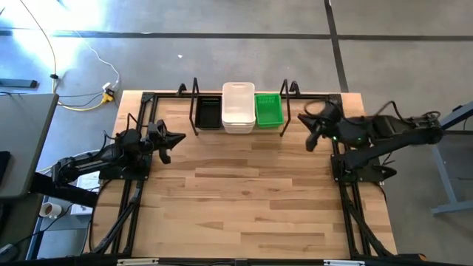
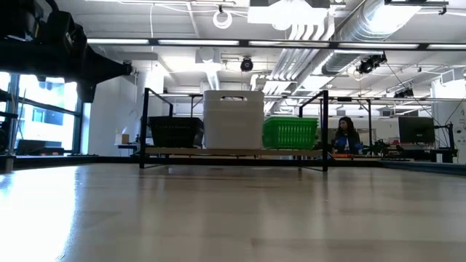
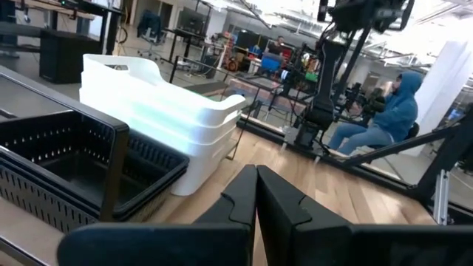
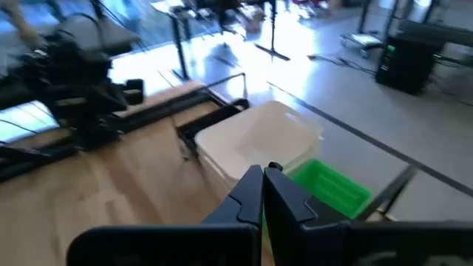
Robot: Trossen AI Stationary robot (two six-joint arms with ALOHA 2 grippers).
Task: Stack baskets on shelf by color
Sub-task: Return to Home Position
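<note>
Left gripper (image 3: 256,177) and right gripper (image 4: 264,181) are closed, empty. The right, near the green baskets (image 1: 268,109), could clip the shelf (image 1: 196,107) swinging home.

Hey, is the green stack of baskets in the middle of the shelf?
No, the white stack sits in the middle, flanked by the black stack and the green stack.

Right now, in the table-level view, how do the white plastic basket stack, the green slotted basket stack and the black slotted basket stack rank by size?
1. white plastic basket stack: clearly the tallest, a little wider too.
2 and 3. green slotted basket stack and black slotted basket stack: they look about alike, so I won't rank them.
</note>
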